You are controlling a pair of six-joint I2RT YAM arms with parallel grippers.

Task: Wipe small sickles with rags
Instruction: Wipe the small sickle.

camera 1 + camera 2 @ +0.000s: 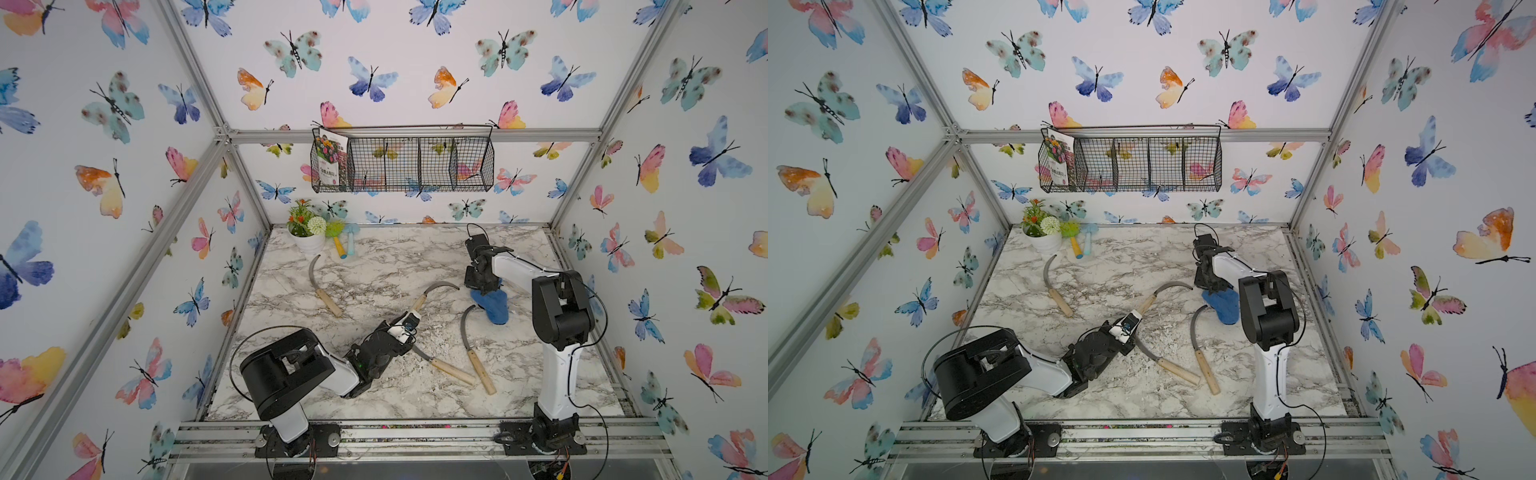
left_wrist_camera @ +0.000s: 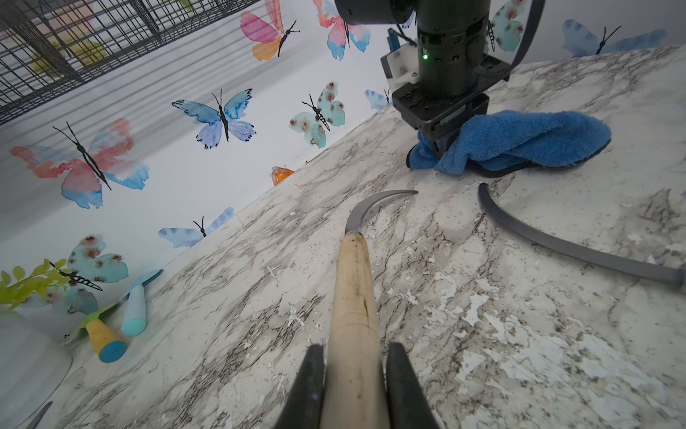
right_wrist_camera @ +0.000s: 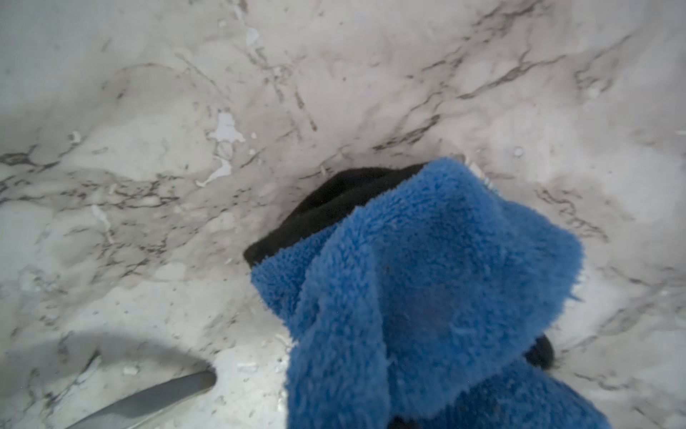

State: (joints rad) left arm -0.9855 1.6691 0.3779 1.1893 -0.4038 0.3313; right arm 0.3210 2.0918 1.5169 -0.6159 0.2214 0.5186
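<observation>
Several small sickles lie on the marble table [image 1: 374, 399]. My left gripper [image 2: 356, 349] is shut on the pale wooden handle of the middle sickle [image 2: 352, 282], whose curved blade [image 1: 440, 286] points toward the rag. The blue fluffy rag [image 1: 494, 305] lies at the right, one end bunched in my right gripper [image 1: 484, 289], which is shut on it. In the right wrist view the rag [image 3: 427, 289] hides the jaws. Another sickle [image 1: 473, 349] lies just in front of the rag, one [image 1: 446, 368] lies beside my left forearm, and one [image 1: 322, 286] lies at the back left.
A white flower pot [image 1: 309, 232] and two toy tools with yellow and light-blue handles [image 1: 343, 245] stand at the back left. A black wire basket [image 1: 403, 162] hangs on the back wall. Metal frame rails edge the table [image 1: 415, 428].
</observation>
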